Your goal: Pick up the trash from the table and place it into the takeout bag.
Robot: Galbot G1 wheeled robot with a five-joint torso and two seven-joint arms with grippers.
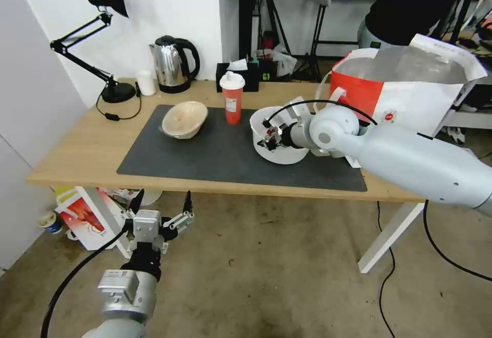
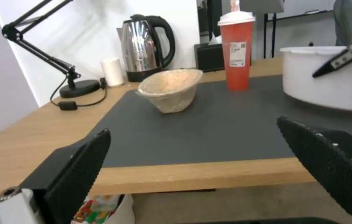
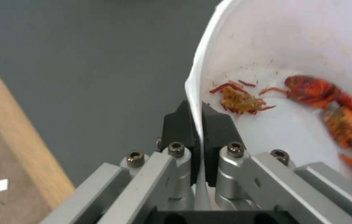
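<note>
Right tool clamped on the rim of the large white bowl

The right tool [image 3: 196, 124] pinches the thin rim of the large white bowl [image 1: 279, 151] between its two black pads, one inside the wall and one outside; the bowl holds red crayfish scraps [image 3: 333, 102] and stands on the dark grey mat [image 1: 215, 156] toward the right end of the worktop [image 1: 82, 148]; the takeout bag [image 1: 405, 92] stands open just beyond the bowl at the worktop's right end, foil lining showing; the tall red cup [image 1: 232, 97] and the shallow beige bowl [image 1: 184, 119] stand apart on the mat to the left, bare mat between them and the front edge; the left tool [image 1: 163, 210] is held level with fingers spread above and in front of the worktop's front edge, over the floor.
</note>
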